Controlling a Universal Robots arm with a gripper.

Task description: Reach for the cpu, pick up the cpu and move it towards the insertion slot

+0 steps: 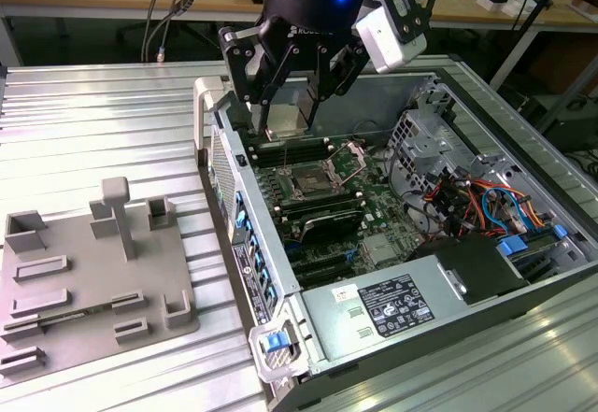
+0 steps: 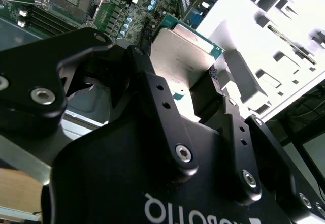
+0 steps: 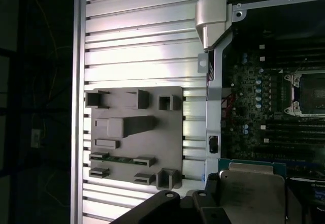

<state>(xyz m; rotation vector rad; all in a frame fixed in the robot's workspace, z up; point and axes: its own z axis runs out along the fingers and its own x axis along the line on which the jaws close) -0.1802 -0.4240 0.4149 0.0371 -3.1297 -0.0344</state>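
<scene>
A ribbed metal table (image 1: pixel 84 132) is carrying a grey fixture plate (image 1: pixel 89 272) at the exterior view's 8 o'clock and an open computer case (image 1: pixel 392 281) beside it. The tool (image 1: pixel 291 118) is gripping the cpu (image 1: pixel 285 118) above the case's far end. The second wrist view is showing the cpu (image 2: pixel 183 56) pinched between the fingers (image 2: pixel 213 89); the insertion slot (image 1: pixel 313 185) is lying open below, toward 11 o'clock. Desks are standing behind.
</scene>
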